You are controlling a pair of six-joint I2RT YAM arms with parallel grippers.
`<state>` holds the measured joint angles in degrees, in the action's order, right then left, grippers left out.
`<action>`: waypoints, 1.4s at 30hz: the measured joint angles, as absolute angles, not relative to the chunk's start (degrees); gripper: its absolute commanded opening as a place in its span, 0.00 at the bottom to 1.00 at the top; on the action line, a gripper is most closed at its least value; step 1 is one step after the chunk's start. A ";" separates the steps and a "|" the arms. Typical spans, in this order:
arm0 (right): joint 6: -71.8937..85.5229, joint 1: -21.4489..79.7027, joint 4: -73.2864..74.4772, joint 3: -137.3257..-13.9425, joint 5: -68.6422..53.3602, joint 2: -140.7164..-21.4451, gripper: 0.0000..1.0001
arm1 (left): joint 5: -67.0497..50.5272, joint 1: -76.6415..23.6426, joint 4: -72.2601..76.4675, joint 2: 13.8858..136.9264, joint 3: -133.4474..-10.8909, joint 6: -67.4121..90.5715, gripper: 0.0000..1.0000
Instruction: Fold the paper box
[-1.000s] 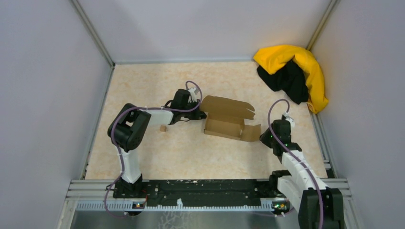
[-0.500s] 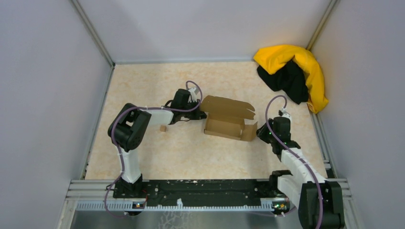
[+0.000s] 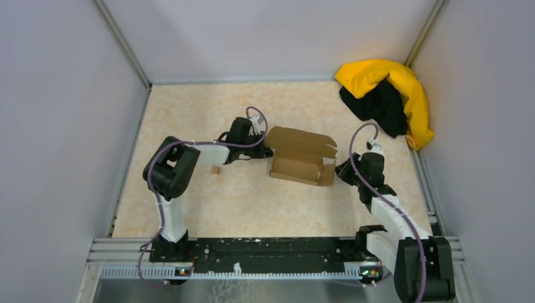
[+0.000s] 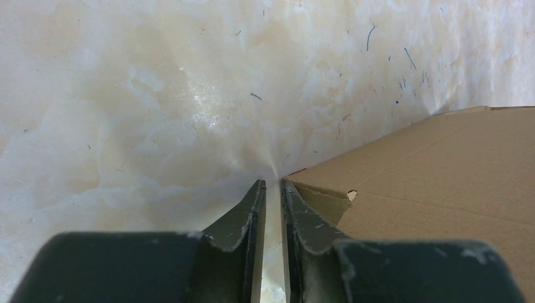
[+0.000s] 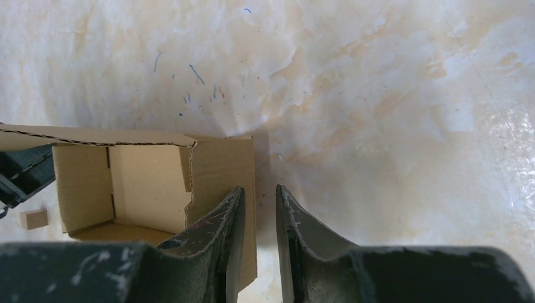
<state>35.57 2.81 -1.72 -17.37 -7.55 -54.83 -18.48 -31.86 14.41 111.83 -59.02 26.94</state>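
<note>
Item: paper box (image 3: 300,165), brown card, lying near the centre of the surface (image 3: 252,202), long axis running from 9 to 3 o'clock. Condition: partly erected. The near wall and the end walls are seen standing, and the lid panel at the 12 o'clock side lies thrown back, uncovered. Progress is judged at roughly the middle. A tray has been raised, while seating the end flaps, lowering the lid and tucking it in are judged outstanding. The left gripper (image 3: 268,152) is set against the 9 o'clock end and the right gripper (image 3: 341,171) against the 3 o'clock end flap, which is held nearly upright. Both pairs of jaws are drawn almost together with a thin slit left between, and nothing is gripped in either. Only the top view shows the overall layout and the cloth heap (image 3: 386,95) in the 1 o'clock corner, while the cardboard scrap (image 3: 216,170) beyond the 9 o'clock end shows in the right wrist view too. The hollow interior, a ragged slit in the inner wall and the flap pressed by one finger (image 5: 217,218) are shown most closely by the right wrist view. The left wrist view adds the outer corner (image 4: 318,189), touching one finger, its fold slightly gaping.
</note>
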 measured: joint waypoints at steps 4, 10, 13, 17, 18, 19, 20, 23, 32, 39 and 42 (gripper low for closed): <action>35.59 2.81 -3.22 -17.37 -8.69 -54.83 0.25 | -18.52 -31.90 14.35 111.90 -59.18 26.89 0.22; 35.62 2.83 -5.61 -17.37 -10.55 -54.85 0.25 | -18.52 -31.90 14.13 111.98 -59.35 26.87 0.22; 35.62 3.01 -6.66 -17.39 -11.16 -55.44 0.25 | -18.50 -31.97 14.11 111.98 -59.37 26.76 0.22; 35.73 4.03 -7.68 -17.76 -11.55 -57.21 0.25 | -18.50 -32.14 14.02 112.14 -59.66 26.59 0.22; 35.77 4.40 -8.03 -17.93 -11.66 -57.65 0.25 | -18.50 -32.16 14.02 112.18 -59.70 26.48 0.22; 35.81 4.97 -8.34 -18.22 -11.70 -58.08 0.25 | -18.50 -32.16 13.98 112.20 -59.77 26.39 0.22; 35.88 5.45 -8.38 -18.50 -11.75 -58.30 0.25 | -18.50 -32.18 13.93 112.22 -59.81 26.30 0.22; 36.07 6.79 -8.84 -19.27 -11.68 -58.46 0.25 | -18.50 -32.27 13.80 112.33 -59.99 26.22 0.22; 36.12 8.36 -9.41 -20.40 -11.42 -58.50 0.25 | -18.50 -32.40 13.69 112.40 -60.18 25.96 0.21; 36.16 9.76 -10.04 -20.71 -11.11 -59.11 0.27 | -18.50 -32.42 13.61 112.42 -60.23 25.87 0.21; 36.14 10.17 -10.28 -20.88 -10.87 -60.05 0.28 | -18.50 -32.42 13.47 112.46 -60.31 25.87 0.22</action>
